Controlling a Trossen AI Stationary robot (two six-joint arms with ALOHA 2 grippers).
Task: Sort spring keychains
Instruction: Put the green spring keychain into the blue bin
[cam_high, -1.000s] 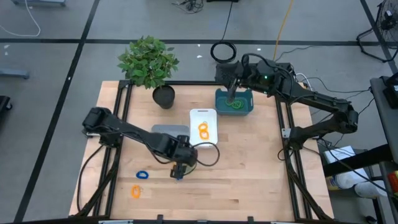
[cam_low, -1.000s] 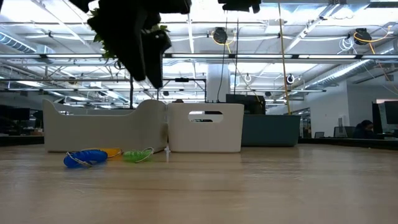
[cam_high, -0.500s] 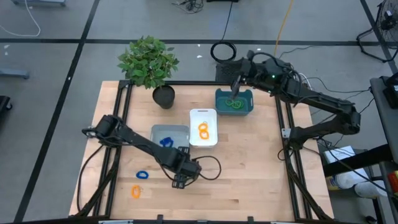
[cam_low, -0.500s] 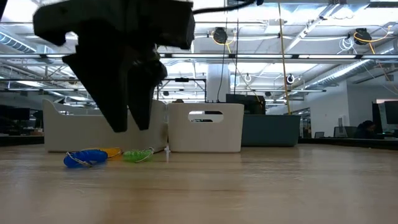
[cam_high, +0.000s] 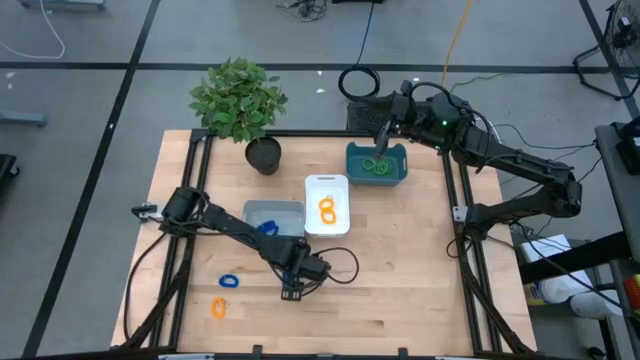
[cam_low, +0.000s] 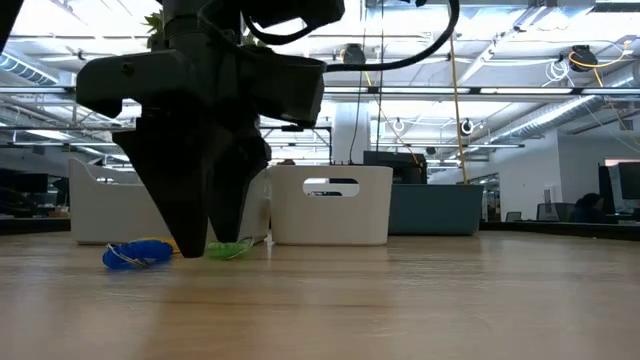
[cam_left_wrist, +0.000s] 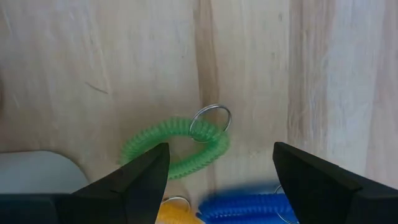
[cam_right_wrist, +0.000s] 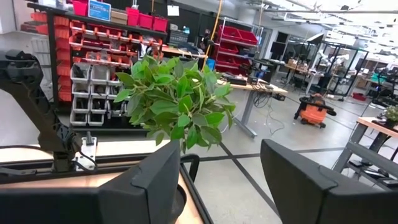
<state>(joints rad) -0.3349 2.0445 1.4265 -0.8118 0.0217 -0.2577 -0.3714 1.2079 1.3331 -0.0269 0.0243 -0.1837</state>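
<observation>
A green spring keychain (cam_left_wrist: 177, 146) with a metal ring (cam_left_wrist: 210, 121) lies flat on the wood. Beside it lie a blue one (cam_left_wrist: 245, 208) and an orange one (cam_left_wrist: 174, 208). My left gripper (cam_left_wrist: 221, 152) hangs open, pointing down just over them, low to the table (cam_low: 198, 245); in the high view it hides all but part of the blue one. Another blue keychain (cam_high: 229, 281) and an orange one (cam_high: 219, 308) lie toward the near left. My right gripper (cam_high: 383, 135) waits open, high over the teal tray (cam_high: 400, 176).
The grey tray (cam_high: 285, 209) holds a blue keychain, the white tray (cam_high: 327, 183) orange ones, and the teal tray green ones. A potted plant (cam_high: 240, 100) stands at the far left. A black cable coil (cam_high: 359, 82) lies beyond the far edge.
My left gripper has come down toward the table and slightly toward its near edge, ending low over the green, blue and orange keychains. Its arm has swung off the grey tray, which now shows a blue keychain inside.
</observation>
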